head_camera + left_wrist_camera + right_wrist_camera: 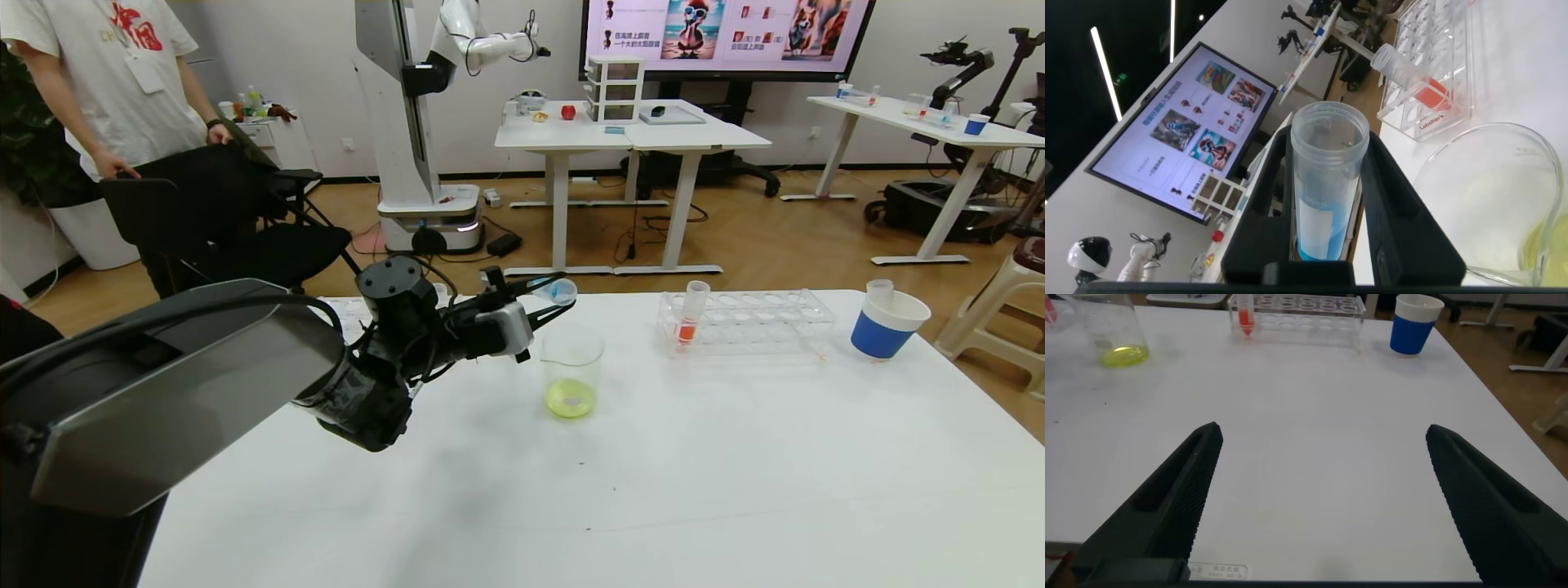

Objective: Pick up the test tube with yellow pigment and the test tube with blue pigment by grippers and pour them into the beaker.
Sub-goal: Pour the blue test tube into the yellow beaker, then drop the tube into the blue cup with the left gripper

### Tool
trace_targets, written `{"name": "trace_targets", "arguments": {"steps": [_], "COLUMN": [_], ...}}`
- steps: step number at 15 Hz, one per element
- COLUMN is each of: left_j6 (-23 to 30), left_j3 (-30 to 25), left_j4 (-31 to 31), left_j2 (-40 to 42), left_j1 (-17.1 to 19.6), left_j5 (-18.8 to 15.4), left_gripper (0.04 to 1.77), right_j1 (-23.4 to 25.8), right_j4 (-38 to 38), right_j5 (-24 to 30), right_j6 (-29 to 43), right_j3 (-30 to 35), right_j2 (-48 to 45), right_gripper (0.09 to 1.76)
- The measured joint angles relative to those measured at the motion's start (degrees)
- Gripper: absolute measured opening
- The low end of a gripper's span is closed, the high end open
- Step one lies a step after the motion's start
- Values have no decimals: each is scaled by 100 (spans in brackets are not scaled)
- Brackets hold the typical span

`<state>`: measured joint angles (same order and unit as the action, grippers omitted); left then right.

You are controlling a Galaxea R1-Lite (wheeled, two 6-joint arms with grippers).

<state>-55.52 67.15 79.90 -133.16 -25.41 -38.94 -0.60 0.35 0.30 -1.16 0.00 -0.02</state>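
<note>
My left gripper [545,299] is shut on the test tube with blue pigment [562,291], held tipped nearly level just above the beaker [571,359]. In the left wrist view the tube [1327,196] sits between the black fingers [1396,204], its open mouth toward the beaker [1503,204] and blue liquid low in it. Yellow-green liquid lies in the beaker's bottom [569,398]. No test tube with yellow pigment shows. My right gripper [1323,433] is open over the bare near table, nothing between its fingers; the head view does not show it.
A clear rack [759,322] right of the beaker holds one tube of orange-red liquid [692,314]. A blue paper cup [886,331] with a clear tube [880,287] in it stands at the far right. A person stands at the far left, behind the table.
</note>
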Motion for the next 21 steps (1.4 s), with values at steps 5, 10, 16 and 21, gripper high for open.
{"name": "trace_targets", "arguments": {"steps": [5, 10, 16, 21], "left_j6": [-857, -1488, -2533, -3009], "left_j3": [60, 105, 85, 123], "left_j4": [-16, -2, 4, 48], "left_j2": [-30, -66, -185, -295], "left_j1": [20, 2, 16, 50], "left_j5": [-116, -119, -59, -52], "left_gripper": [51, 51, 51, 51], "right_j1": [0, 0, 0, 0], "right_j4": [2, 2, 0, 2], "right_j5": [2, 2, 0, 0], "right_j6": [-2, 1, -2, 0], "right_j3": [0, 0, 0, 0], "right_j2": [0, 0, 0, 0], "right_gripper": [174, 174, 174, 174]}}
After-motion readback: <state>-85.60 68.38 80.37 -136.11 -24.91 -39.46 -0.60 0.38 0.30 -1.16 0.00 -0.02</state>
